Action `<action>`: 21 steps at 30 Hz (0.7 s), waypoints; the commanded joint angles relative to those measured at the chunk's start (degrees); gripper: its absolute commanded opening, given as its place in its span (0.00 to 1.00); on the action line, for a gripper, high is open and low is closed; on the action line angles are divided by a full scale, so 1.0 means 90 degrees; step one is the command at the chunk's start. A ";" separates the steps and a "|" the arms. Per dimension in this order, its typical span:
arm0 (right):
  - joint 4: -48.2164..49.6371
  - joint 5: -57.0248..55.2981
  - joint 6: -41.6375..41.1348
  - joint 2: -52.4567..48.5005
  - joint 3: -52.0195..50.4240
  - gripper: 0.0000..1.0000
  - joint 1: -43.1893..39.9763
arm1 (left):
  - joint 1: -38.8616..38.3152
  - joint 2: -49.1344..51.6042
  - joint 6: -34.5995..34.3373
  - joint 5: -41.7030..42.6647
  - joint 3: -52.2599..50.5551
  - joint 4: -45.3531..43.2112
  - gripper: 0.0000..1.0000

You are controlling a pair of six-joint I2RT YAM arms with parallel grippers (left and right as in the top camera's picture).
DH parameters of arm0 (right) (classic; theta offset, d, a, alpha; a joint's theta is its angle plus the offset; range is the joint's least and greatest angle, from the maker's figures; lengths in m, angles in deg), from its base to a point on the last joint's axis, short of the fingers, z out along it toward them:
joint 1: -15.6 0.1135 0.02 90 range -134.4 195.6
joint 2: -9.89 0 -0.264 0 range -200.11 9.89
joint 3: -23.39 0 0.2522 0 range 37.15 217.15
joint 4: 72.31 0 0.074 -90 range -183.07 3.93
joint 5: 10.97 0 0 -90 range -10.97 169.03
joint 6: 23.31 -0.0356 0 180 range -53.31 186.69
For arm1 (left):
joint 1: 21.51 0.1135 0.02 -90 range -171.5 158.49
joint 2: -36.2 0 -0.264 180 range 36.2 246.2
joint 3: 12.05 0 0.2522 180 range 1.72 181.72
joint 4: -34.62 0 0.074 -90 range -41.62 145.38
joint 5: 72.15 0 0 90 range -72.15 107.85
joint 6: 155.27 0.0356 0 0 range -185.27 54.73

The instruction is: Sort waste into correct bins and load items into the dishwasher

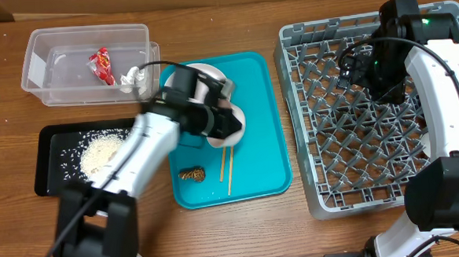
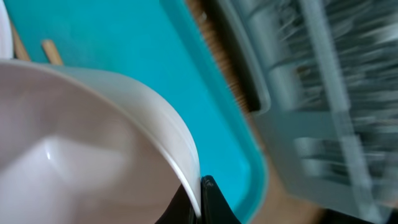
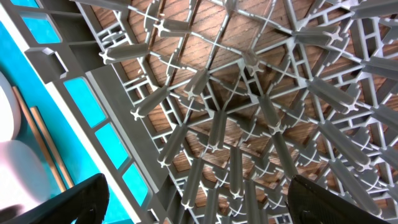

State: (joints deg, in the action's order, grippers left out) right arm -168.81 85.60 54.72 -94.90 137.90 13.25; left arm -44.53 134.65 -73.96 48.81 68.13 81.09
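Between the shut fingers of the left end effector [image 2: 202,200], the rim of a smooth, round white bowl [image 2: 93,143] is pinched above the teal plastic tray [image 1: 257,127]. Beneath the wide-open, empty right end effector [image 3: 199,205], the grey pegged plastic dish rack [image 1: 356,137] shows no dishes. A red crinkled wrapper [image 1: 102,66] and crumpled white tissue [image 1: 131,76] are binned in the clear rectangular tub [image 1: 45,55], and loose white rice [image 1: 101,155] in the shallow black tray [image 1: 49,146]. Near the left end effector, a brown food scrap [image 1: 191,174] and thin wooden chopsticks [image 1: 226,169] are not yet sorted.

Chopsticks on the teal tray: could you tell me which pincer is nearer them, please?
Left. The left pincer, shut on a white bowl, sits just beyond the chopsticks over the tray; the right pincer hangs open over the dish rack.
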 commanded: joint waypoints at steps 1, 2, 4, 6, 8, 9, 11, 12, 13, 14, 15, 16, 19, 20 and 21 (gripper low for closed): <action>0.0015 -0.0058 0.0027 -0.0019 -0.0034 0.93 0.0010 | -0.0741 -0.0117 -0.0034 -0.2594 0.0102 0.0049 0.04; 0.0017 -0.0058 0.0027 -0.0019 -0.0034 0.93 0.0010 | -0.0913 -0.0117 -0.0036 -0.2905 0.0102 0.0039 0.04; 0.0015 -0.0058 0.0027 -0.0019 -0.0034 0.93 0.0010 | -0.1212 -0.0107 -0.0034 -0.3347 0.0102 -0.0022 0.04; 0.0012 -0.0058 0.0027 -0.0019 -0.0034 0.93 0.0010 | -0.1353 -0.0104 -0.0036 -0.3495 0.0102 -0.0063 0.04; 0.0010 -0.0058 0.0027 -0.0019 -0.0034 0.93 0.0010 | -0.1426 -0.0100 -0.0036 -0.3504 0.0102 -0.0121 0.07; 0.0010 -0.0056 0.0027 -0.0019 -0.0034 0.93 0.0010 | -0.1435 -0.0092 -0.0039 -0.3500 0.0102 -0.0129 0.10; 0.0010 -0.0056 0.0027 -0.0019 -0.0034 0.93 0.0010 | -0.1435 -0.0078 -0.0039 -0.3487 0.0102 -0.0141 0.15; 0.0010 -0.0056 0.0027 -0.0019 -0.0034 0.93 0.0010 | -0.1435 -0.0075 -0.0039 -0.3487 0.0102 -0.0141 0.17; 0.0010 -0.0056 0.0027 -0.0019 -0.0034 0.94 0.0010 | -0.1435 -0.0075 -0.0039 -0.3487 0.0102 -0.0141 0.21; 0.0010 -0.0056 0.0027 -0.0019 -0.0034 0.94 0.0010 | -0.1435 -0.0075 -0.0036 -0.3487 0.0102 -0.0141 0.33; 0.0010 -0.0056 0.0027 -0.0019 -0.0034 0.94 0.0010 | -0.1435 -0.0078 -0.0039 -0.3487 0.0104 -0.0143 0.50; 0.0010 -0.0056 0.0027 -0.0019 -0.0034 0.94 0.0010 | -0.1433 -0.0080 -0.0039 -0.3487 0.0104 -0.0138 0.67; 0.0007 -0.0056 0.0027 -0.0019 -0.0034 0.94 0.0010 | -0.1406 -0.0192 -0.0231 -0.3483 0.0245 0.0053 0.77; 0.0010 -0.0058 0.0027 -0.0019 -0.0034 0.94 0.0010 | -0.1375 -0.0248 -0.0340 -0.3485 0.0308 0.0117 0.80; 0.0012 -0.0058 0.0027 -0.0019 -0.0034 0.94 0.0010 | -0.1304 -0.0328 -0.0464 -0.3485 0.0389 0.0194 0.82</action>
State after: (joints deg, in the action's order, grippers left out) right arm -168.79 85.62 54.74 -94.90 137.90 13.25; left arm -57.38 134.65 -75.05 18.43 68.52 81.76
